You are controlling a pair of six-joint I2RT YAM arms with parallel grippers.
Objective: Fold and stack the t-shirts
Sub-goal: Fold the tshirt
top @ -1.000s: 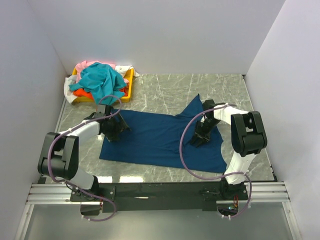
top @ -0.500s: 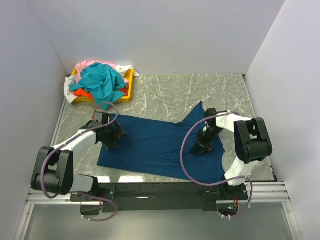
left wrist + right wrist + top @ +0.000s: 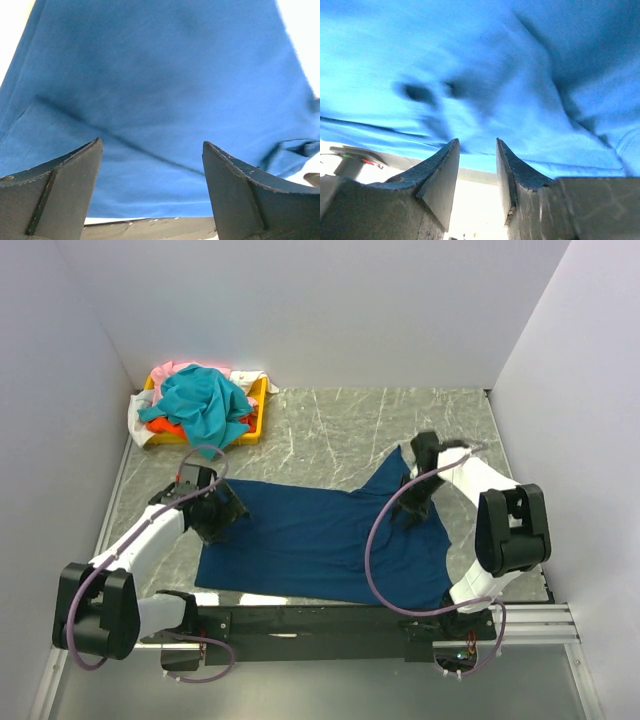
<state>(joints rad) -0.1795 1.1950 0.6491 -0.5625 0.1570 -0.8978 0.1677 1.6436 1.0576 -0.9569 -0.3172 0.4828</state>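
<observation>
Navy t-shirt is laid flat for folding. Left gripper is spread wide; right gripper is half spread, nothing pinched.

Both pairs of jaws are dark, matt hard plastic, scuffed pale along their edges. The navy t-shirt spread just beyond them is soft, matt cloth with shallow creases and a stitched hem. The bench around it is smooth and glossy, grey stone-look with white veins. Far beyond the left jaws, a shiny yellow plastic tray holds limp, matt cloth shirts
</observation>
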